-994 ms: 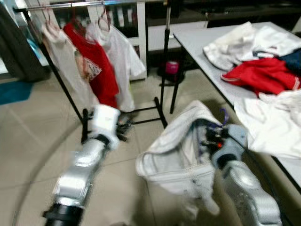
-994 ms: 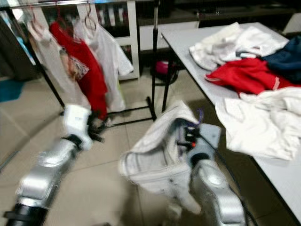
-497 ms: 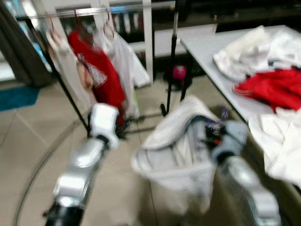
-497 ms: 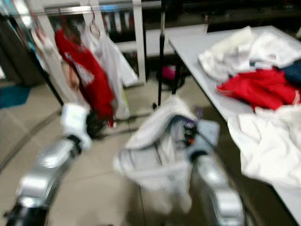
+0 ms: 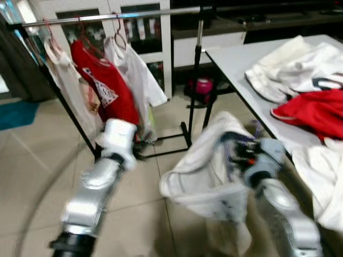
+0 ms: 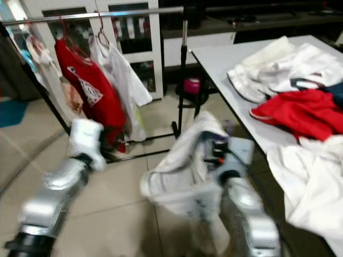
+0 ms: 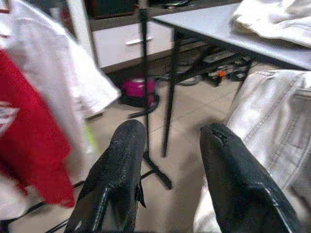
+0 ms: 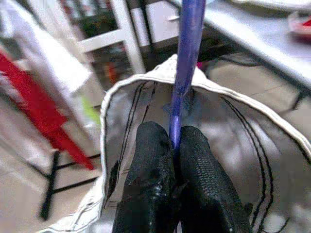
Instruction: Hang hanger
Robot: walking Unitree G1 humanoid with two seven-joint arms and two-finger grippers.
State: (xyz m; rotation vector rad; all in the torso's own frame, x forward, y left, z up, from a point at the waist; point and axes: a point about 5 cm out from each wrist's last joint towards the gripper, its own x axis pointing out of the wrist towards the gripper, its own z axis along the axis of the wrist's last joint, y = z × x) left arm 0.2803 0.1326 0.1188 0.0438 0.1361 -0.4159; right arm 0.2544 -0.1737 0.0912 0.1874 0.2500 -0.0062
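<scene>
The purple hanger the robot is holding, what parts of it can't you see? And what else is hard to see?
- Purple hanger: right wrist view, its top runs off the picture's edge; its arms are hidden inside the white garment.
- Right gripper: head views, blurred and partly covered by the garment.
- Clothes rail: left eye view, blurred; its hooks are too small to make out.
- Left gripper: left wrist view, open, holding nothing.

Purple hanger (image 8: 187,53); white garment (image 5: 206,171); red shirt (image 5: 104,88).

No legible text is showing. A white graphic is sitting on the red shirt (image 5: 105,85) hanging at upper left, but blur is keeping it unreadable.
</scene>
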